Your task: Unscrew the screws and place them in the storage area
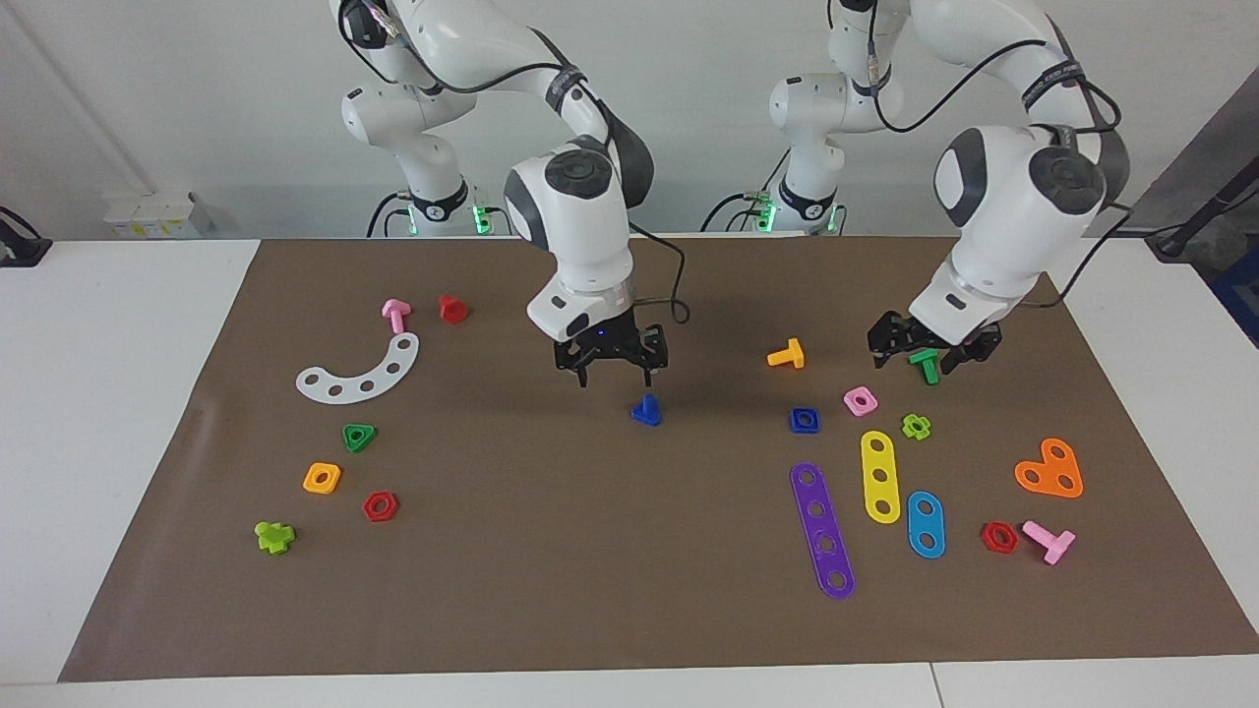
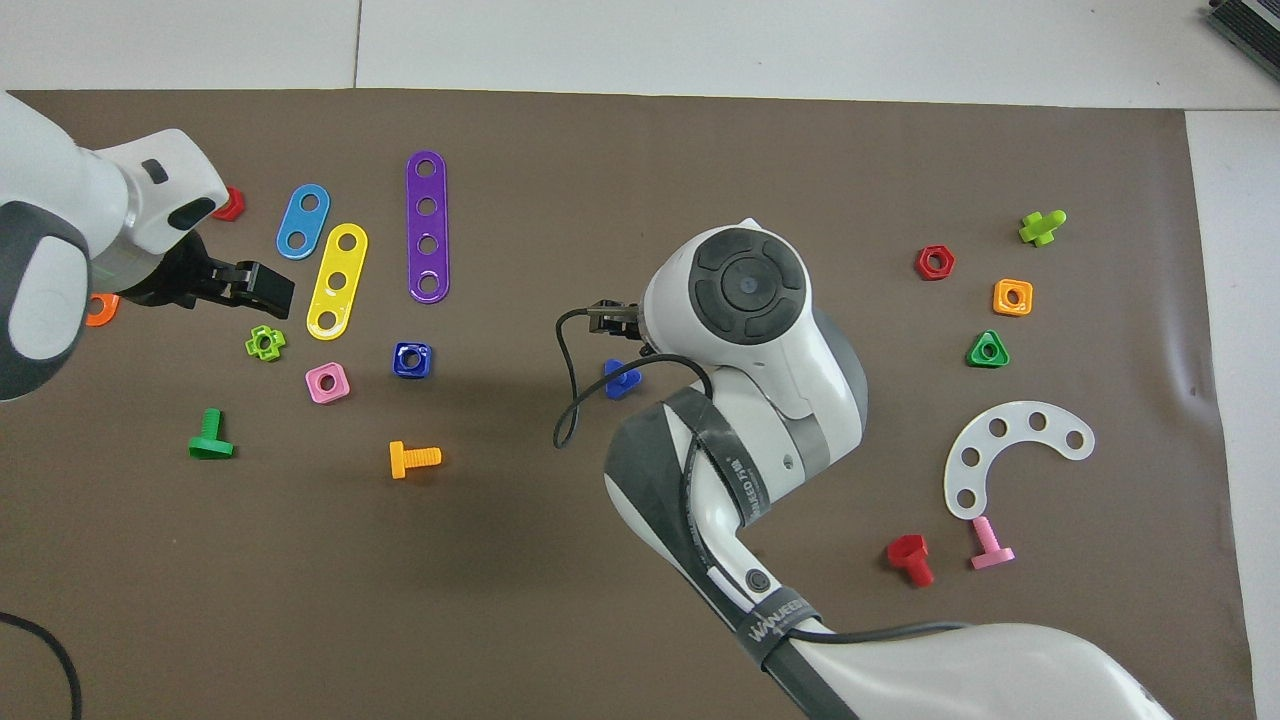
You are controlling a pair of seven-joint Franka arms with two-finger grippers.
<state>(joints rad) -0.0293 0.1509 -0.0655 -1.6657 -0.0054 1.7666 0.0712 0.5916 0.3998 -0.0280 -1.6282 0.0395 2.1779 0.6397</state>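
Over mid-mat, right gripper (image 1: 612,360) hangs wide above the screw (image 1: 645,411); its arm's strap (image 2: 772,620) reads "WANJEED"; left gripper (image 1: 929,346), wide, is at its three o'clock in the facing view.

A robotics lab. Two white arms (image 1: 580,197) stand at a white table (image 1: 118,324). A brown paper mat (image 1: 590,551) carries scattered toy parts.
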